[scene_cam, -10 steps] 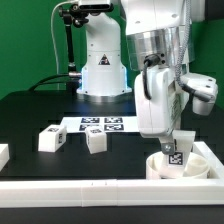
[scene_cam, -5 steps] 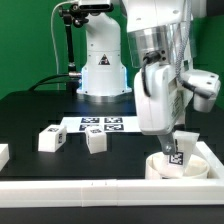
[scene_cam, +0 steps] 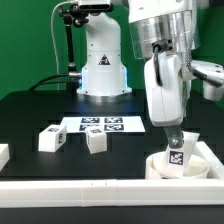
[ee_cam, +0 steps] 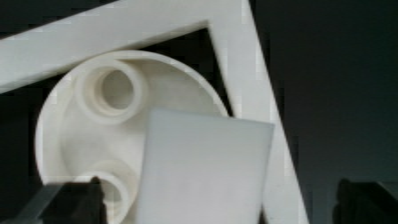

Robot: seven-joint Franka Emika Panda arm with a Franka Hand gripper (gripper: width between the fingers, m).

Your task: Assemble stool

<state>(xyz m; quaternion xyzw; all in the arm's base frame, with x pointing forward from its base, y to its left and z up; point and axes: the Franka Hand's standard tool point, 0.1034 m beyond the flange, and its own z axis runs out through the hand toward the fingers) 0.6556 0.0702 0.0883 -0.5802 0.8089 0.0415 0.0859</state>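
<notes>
White plastic stool parts lie on a black counter [scene_cam: 30, 110]. The round seat [scene_cam: 160, 167] sits low in the near corner on the exterior view's right. It is tucked against the white rails [scene_cam: 90, 190] that edge the counter.

One blocky leg [scene_cam: 177, 156] is over the seat, roughly upright, with its black-and-white tag facing the exterior camera. Whether its lower end touches the seat cannot be told.

The claw [scene_cam: 176, 140] hangs directly above this leg and reaches down around its top. In the wrist view the leg lies between two dark fingertips [ee_cam: 75, 200], with much of the seat showing beside it. The claw is open and does not press on the leg. The same view shows a round hole [ee_cam: 116, 90] in the seat next to the leg, with the rail corner just beyond.

Well apart from the seat, toward the exterior view's left, lie a loose leg [scene_cam: 52, 139] and a second loose leg [scene_cam: 96, 142], near each other. The marker board [scene_cam: 103, 125] lies flat behind them. The arm [scene_cam: 165, 80] rises above the seat and hides the counter behind it.
</notes>
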